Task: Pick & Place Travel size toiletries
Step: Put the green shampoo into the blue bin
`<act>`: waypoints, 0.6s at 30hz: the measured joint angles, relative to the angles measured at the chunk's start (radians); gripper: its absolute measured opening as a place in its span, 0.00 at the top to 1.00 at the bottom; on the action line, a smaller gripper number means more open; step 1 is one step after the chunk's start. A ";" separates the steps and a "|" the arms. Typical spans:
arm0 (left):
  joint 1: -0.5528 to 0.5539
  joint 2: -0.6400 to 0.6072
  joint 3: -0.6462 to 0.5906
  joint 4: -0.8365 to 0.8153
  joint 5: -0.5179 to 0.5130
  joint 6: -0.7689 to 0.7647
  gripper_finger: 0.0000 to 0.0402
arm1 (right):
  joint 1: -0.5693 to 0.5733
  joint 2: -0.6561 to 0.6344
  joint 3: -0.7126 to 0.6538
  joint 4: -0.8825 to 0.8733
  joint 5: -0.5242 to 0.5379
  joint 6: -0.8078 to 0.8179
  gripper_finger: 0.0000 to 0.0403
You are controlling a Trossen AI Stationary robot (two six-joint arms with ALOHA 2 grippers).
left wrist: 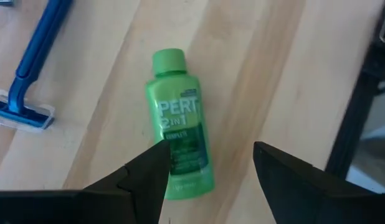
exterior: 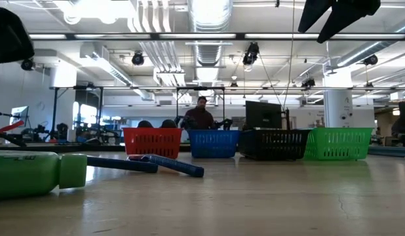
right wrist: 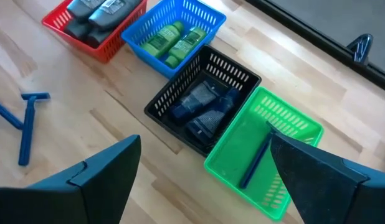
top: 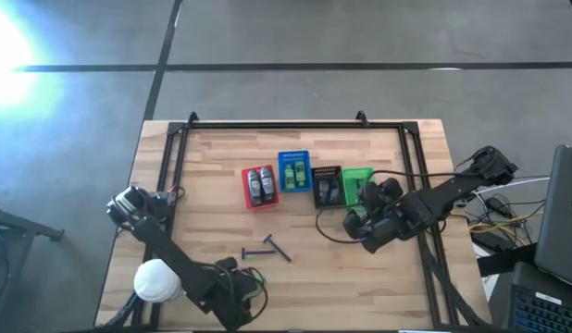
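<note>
From above, we see four baskets in a row mid-surface: the red basket holds two grey mini bottles, the blue basket green bottles, the black basket dark packets, and the green basket sits last, partly under the right arm. Two blue razors lie loose on the wooden surface in front of the row. The left end effector is low at the near edge; the right end effector hangs beside the green basket.

At table height, a green shampoo bottle lies on its side close to the lens, the razors just beyond it, and the four baskets stand in line behind. A person sits far back in the room.

Through the left wrist camera, the left end effector has its fingers partly spread over the lower half of the green shampoo bottle, which lies flat on the surface; we judge it not gripped yet. One razor lies beside it.

Through the right wrist camera, the right end effector stands wide open and empty above the baskets, and one razor already lies inside the green basket.

We judge the sorting well along: the shampoo bottle and two razors remain.
</note>
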 joint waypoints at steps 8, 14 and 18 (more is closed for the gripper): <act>0.005 0.025 -0.006 -0.020 -0.002 0.048 0.28 | -0.001 0.005 0.000 0.000 0.005 0.048 0.16; 0.015 0.060 -0.008 -0.019 -0.011 0.090 0.19 | -0.001 0.005 0.000 0.000 0.006 0.062 0.17; 0.029 0.103 -0.008 -0.017 -0.010 0.094 0.19 | -0.001 0.005 0.000 -0.002 0.009 0.062 0.15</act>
